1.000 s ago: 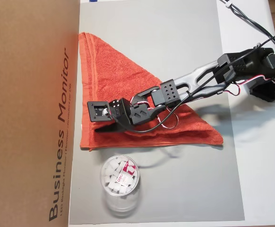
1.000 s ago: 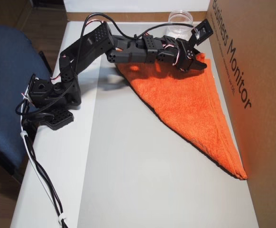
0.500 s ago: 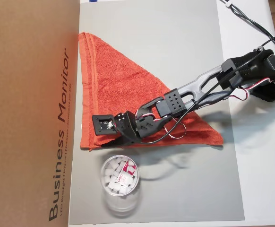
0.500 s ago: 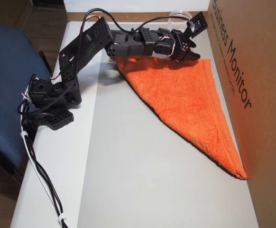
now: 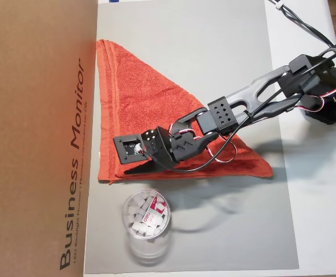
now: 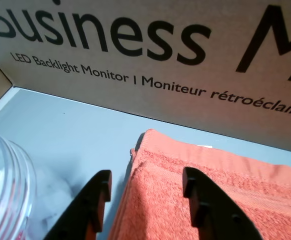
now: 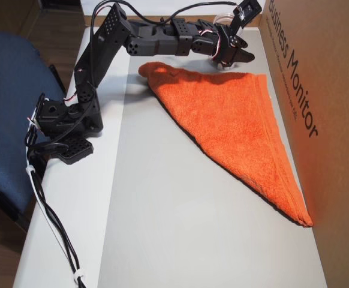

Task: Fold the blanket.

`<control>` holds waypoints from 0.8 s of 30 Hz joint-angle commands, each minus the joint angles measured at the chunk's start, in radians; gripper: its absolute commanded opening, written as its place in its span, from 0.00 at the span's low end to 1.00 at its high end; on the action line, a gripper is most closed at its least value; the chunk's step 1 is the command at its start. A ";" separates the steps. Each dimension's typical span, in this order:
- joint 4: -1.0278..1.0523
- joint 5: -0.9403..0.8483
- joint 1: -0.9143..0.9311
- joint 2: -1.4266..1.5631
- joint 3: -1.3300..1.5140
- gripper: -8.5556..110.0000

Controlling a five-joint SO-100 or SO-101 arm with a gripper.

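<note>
One fold made: the orange-red terry towel (image 5: 150, 124) lies as a triangle on the grey surface (image 5: 231, 52), its long hemmed edge against the cardboard monitor box (image 5: 35, 115).

The black arm (image 7: 111, 42) reaches across the cloth, its fingers (image 6: 195, 192) part open and holding nothing, above the towel's corner nearest the clear plastic jar (image 5: 146, 216). In the wrist view one finger hangs above the terry pile and the other above bare surface beside the hem, straddling the edge. The arm is rising and drawing back from the folded towel. The jar stands just beside the corner, a likely obstacle.
</note>
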 commanded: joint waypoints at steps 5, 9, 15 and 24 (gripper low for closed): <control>0.002 -0.032 0.021 0.227 0.140 0.19; 0.002 -0.032 0.020 0.314 0.242 0.19; 0.002 -0.032 0.018 0.439 0.362 0.19; 0.002 -0.032 0.035 0.672 0.589 0.19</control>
